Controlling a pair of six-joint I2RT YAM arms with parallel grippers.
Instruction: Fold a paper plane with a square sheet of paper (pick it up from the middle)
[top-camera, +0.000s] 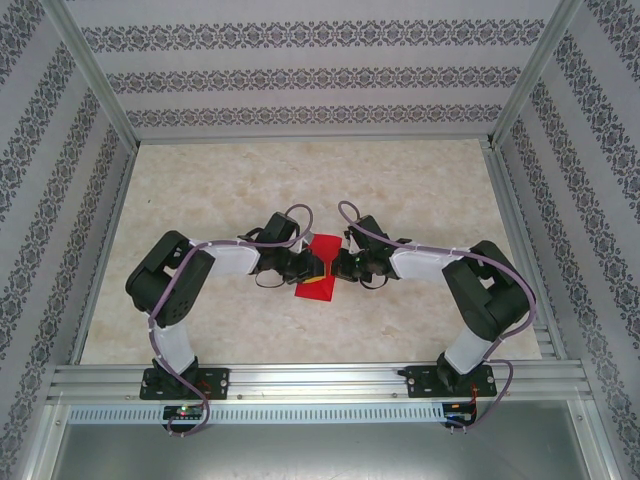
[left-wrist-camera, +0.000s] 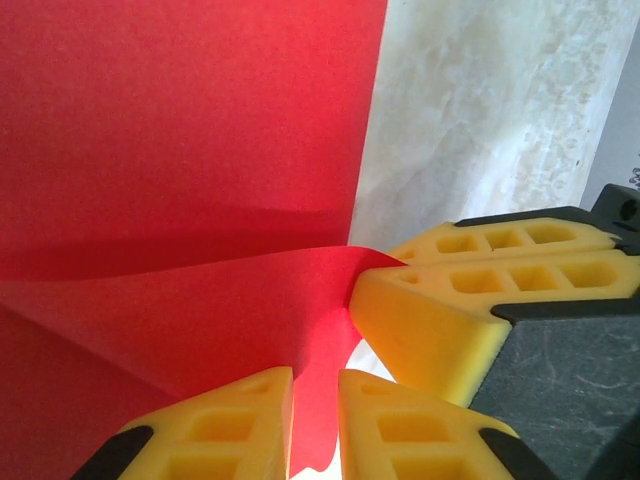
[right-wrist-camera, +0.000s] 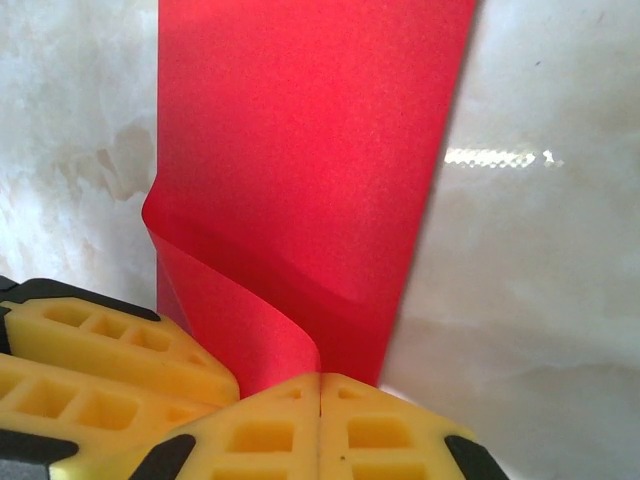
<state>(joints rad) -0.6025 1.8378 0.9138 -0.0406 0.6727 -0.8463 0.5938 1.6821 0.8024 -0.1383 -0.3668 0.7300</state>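
Paper (top-camera: 320, 272): red, mid-table (top-camera: 200, 200), mostly flat, one edge curled upward | Left gripper (left-wrist-camera: 316, 378): narrow gap, lifted flap passing between yellow fingers, cannot tell whether clamped | Right gripper (right-wrist-camera: 320, 380): closed tight, pinching the paper's raised edge, just beside the left gripper's tips
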